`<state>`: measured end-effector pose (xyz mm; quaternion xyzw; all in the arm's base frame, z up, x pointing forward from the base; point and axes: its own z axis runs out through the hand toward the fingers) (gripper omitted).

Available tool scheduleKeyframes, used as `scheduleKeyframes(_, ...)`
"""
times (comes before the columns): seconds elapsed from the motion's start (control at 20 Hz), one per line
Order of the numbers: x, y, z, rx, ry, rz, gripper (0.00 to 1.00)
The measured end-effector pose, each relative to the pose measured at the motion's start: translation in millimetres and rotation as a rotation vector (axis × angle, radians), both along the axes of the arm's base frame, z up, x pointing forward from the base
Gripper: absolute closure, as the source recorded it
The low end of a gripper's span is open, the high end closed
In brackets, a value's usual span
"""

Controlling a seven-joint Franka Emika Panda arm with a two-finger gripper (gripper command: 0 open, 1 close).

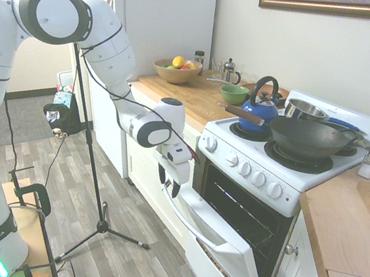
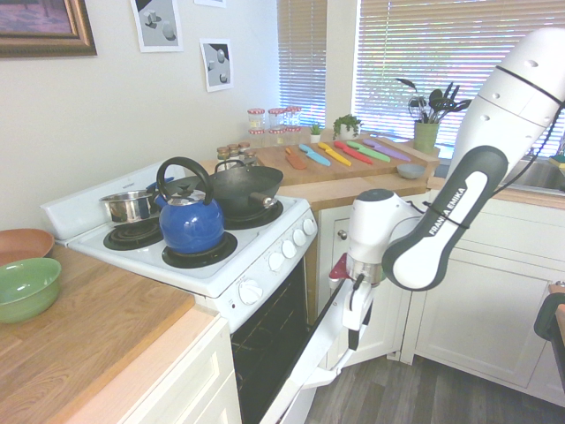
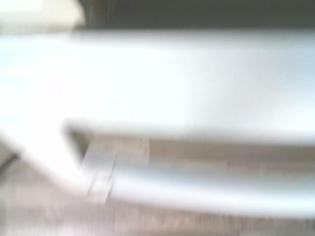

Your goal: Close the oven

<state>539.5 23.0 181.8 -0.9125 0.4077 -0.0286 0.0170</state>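
White Franka robot arm (image 1: 108, 47) with rounded segments, dark grey bands ringing its joints, white "FRANKA EMIKA" lettering, thin black cable strapped along its length, green light glowing at the base, white hand (image 1: 169, 178) with dark fingertips (image 1: 176, 189)

And there's the oven (image 1: 250, 213), a white freestanding range with round white knobs and black coil burners up top! Its door (image 1: 220, 247) hangs partly open, tilted outward below the knobs, dark cavity and wire rack showing behind it! The long white bar handle (image 1: 195, 224) runs along the door's outer side, near its upper edge!
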Motion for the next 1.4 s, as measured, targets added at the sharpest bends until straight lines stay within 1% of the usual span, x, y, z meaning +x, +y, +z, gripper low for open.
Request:
scheduleKeyframes(0.1,14,-13,1,-0.006,-0.002,-0.019,0.0)
scheduleKeyframes(0.3,31,-38,-6,-0.02,0.022,-0.049,0.0)
scheduleKeyframes(0.7,20,-51,-19,-0.031,0.088,-0.042,0.0)
scheduleKeyframes(1.0,15,-54,-45,-0.036,0.121,-0.034,0.0)
scheduleKeyframes(1.1,18,-53,-54,-0.037,0.111,-0.025,0.0)
scheduleKeyframes(1.3,32,-44,-63,-0.04,0.059,0.021,0.0)
scheduleKeyframes(1.4,40,-34,-64,-0.042,0.05,0.038,0.0)
